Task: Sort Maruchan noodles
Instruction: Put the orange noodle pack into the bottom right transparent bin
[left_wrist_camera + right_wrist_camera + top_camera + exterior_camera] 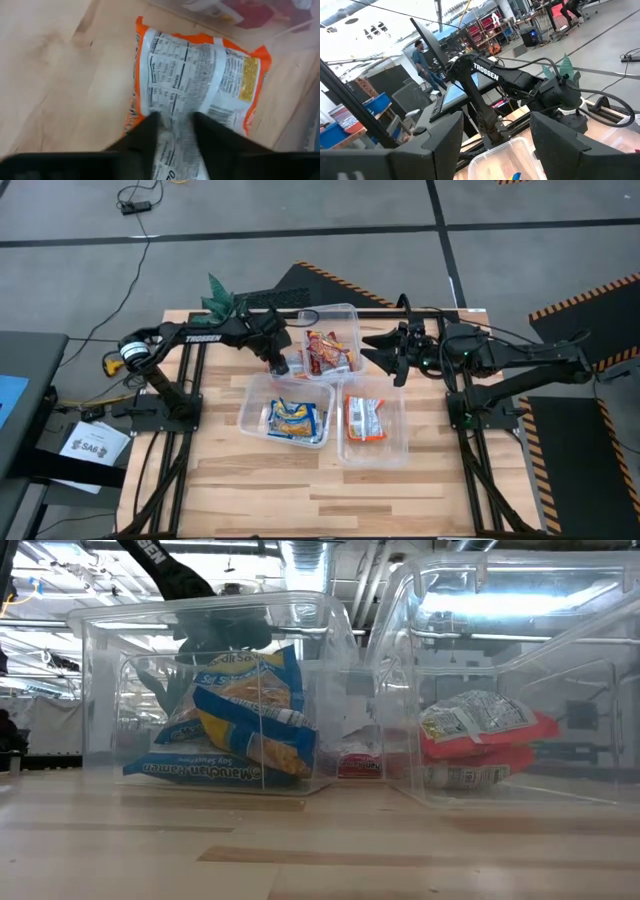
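The wooden tabletop (pixel 250 480) carried three clear bins set close together. The back bin (pixel 345 315) held red packets (pixel 327 352). In front of it and to the left, the left bin (pixel 258 395) held blue-white-yellow packets (pixel 295 420); in front of it and to the right, the right bin (pixel 392 450) held orange-white packets (pixel 364 418).

The left arm (pixel 200 335) reached to the back bin's left front corner. Its left claw (pixel 276 366) was still closing, fingers a little apart, over the white back of an orange packet (pixel 195 85), which lay on bare wood beside that bin.

The right arm (pixel 520 360) waited on the back bin's right side. Its right claw (pixel 385 350) stood raised with its fingers (pixel 440 145) spread wide, holding nothing.

A person (pixel 422 57) stood in the room beyond.
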